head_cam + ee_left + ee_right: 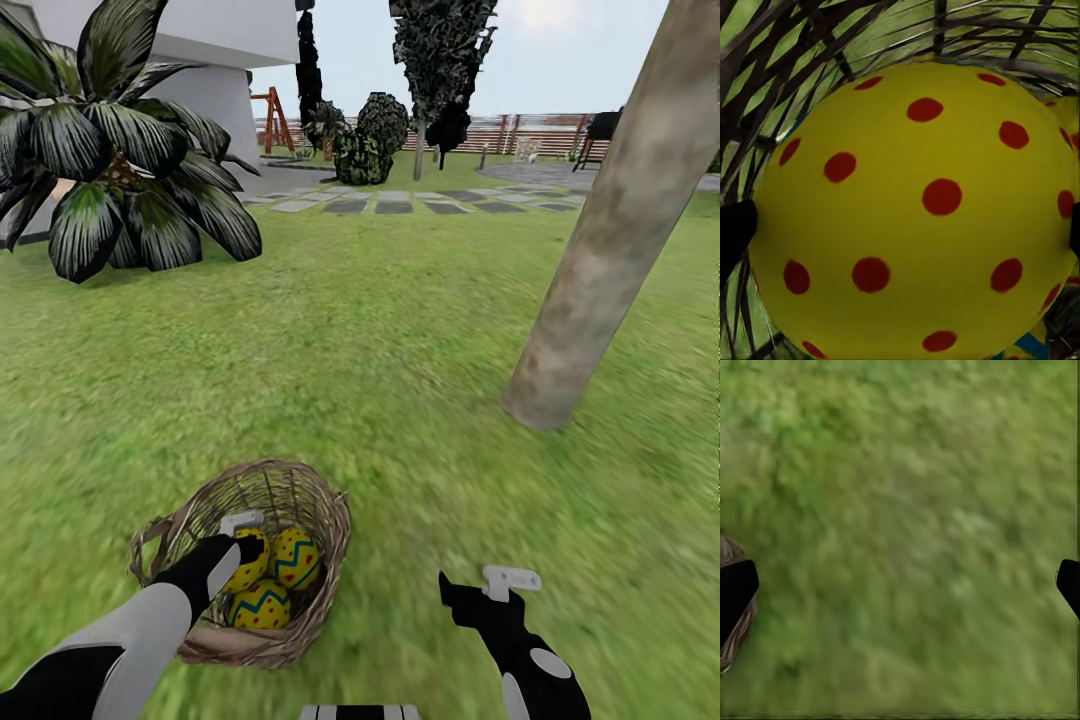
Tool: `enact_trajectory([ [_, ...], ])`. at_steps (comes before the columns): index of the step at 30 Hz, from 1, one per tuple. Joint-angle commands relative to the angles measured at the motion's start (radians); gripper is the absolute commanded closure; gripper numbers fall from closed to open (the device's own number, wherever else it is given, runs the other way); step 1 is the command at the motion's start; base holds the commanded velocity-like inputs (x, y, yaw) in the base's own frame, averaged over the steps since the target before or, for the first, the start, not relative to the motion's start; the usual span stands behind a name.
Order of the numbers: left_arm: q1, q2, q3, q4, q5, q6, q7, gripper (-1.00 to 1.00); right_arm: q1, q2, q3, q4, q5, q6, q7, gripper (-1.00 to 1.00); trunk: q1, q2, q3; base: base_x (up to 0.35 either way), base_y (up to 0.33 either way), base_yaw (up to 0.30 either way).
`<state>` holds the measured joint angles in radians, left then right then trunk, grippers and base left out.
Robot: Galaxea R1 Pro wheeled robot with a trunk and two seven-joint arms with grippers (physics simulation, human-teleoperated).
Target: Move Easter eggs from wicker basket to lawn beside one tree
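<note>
My left fingers (243, 549) spread around egg (915, 210) inside wicker basket (320, 500) — right fingers (736, 589) spread, over lawn (400, 340) beside basket.

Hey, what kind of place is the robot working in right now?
Most likely a home back garden: a broad green lawn, a brown slatted wooden fence along the far edge, grey stone paving slabs, and a white house wall behind a dark-fronded palm.
</note>
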<state>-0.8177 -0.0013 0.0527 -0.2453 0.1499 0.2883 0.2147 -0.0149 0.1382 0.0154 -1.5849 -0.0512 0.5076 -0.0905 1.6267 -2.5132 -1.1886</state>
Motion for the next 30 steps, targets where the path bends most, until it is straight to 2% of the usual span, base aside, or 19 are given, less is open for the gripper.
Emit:
enact_trajectory([
  [1, 0.0, 0.0, 0.003, -0.002, 0.011, 0.005, 0.003, 1.0, 0.0, 0.0, 0.002, -0.001, -0.006, 0.005, -0.008, -1.0, -0.001, 0.0, -0.001, -0.171, 0.0, 0.0],
  [7, 0.0, 0.0, 0.002, -0.002, 0.011, 0.005, 0.003, 1.0, 0.0, 0.0, 0.002, -0.001, -0.006, 0.005, -0.008, -1.0, -0.002, 0.0, 0.007, -0.032, 0.0, 0.0],
  [30, 0.0, 0.0, -0.004, -0.001, 0.008, 0.017, 0.004, 1.0, 0.0, 0.0, 0.003, -0.001, -0.006, 0.005, -0.007, -1.0, -0.012, 0.005, 0.096, -0.021, -0.016, 0.0],
])
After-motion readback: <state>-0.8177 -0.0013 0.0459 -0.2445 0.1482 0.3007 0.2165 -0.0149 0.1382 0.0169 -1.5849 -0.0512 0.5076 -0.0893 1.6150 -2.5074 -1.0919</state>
